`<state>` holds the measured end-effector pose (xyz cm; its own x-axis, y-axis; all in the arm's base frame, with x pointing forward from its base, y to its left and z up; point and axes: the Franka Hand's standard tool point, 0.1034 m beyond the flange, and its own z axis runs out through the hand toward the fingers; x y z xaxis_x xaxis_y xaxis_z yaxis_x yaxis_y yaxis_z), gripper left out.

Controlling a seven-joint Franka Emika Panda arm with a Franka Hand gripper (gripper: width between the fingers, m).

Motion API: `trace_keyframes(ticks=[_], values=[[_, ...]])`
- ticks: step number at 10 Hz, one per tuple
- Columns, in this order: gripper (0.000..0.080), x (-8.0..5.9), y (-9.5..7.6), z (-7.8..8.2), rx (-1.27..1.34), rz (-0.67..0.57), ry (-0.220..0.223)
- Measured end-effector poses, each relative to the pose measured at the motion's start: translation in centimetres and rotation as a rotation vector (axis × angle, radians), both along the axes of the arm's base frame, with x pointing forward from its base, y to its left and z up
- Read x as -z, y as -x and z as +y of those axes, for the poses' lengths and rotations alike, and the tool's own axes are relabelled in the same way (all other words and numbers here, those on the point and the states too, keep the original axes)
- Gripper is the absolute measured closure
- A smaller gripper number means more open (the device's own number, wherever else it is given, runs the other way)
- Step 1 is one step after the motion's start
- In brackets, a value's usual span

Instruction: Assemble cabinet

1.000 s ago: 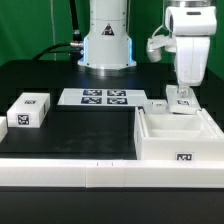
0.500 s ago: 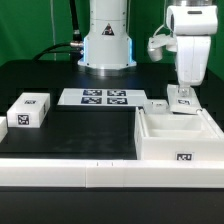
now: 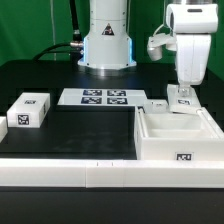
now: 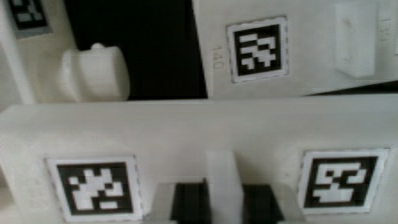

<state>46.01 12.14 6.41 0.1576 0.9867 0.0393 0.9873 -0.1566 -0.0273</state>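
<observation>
The cabinet (image 3: 178,138), a large open white box with a marker tag on its front, stands at the exterior view's right. My gripper (image 3: 180,97) points straight down at the box's far edge, holding a small white tagged piece (image 3: 181,101) up in the air there. In the wrist view my gripper (image 4: 219,205) has its two dark fingers (image 4: 183,205) pressed against a thin white ridge of this piece (image 4: 214,165), between two marker tags. A round white knob (image 4: 89,72) and another tagged white face (image 4: 258,50) lie beyond it.
A lone small white tagged block (image 3: 28,110) sits at the exterior view's left. The marker board (image 3: 100,97) lies in front of the robot base (image 3: 107,45). A small white part (image 3: 155,105) lies by the cabinet's far left corner.
</observation>
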Motion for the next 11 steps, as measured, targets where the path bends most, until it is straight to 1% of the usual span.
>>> trace_keyframes(ticks=[3, 4, 6, 7, 8, 11], values=[[0.0731, 0.2, 0.1, -0.1, -0.003, 0.002, -0.001], [0.0731, 0.6, -0.3, -0.5, -0.033, -0.007, -0.010], [0.0731, 0.6, -1.1, -1.2, -0.039, -0.014, -0.014], [0.0731, 0.6, -2.3, -1.4, -0.064, -0.030, -0.023], [0.0731, 0.6, -2.8, -1.3, -0.065, -0.035, -0.025], [0.0731, 0.6, -3.0, -1.4, -0.070, -0.037, -0.026]])
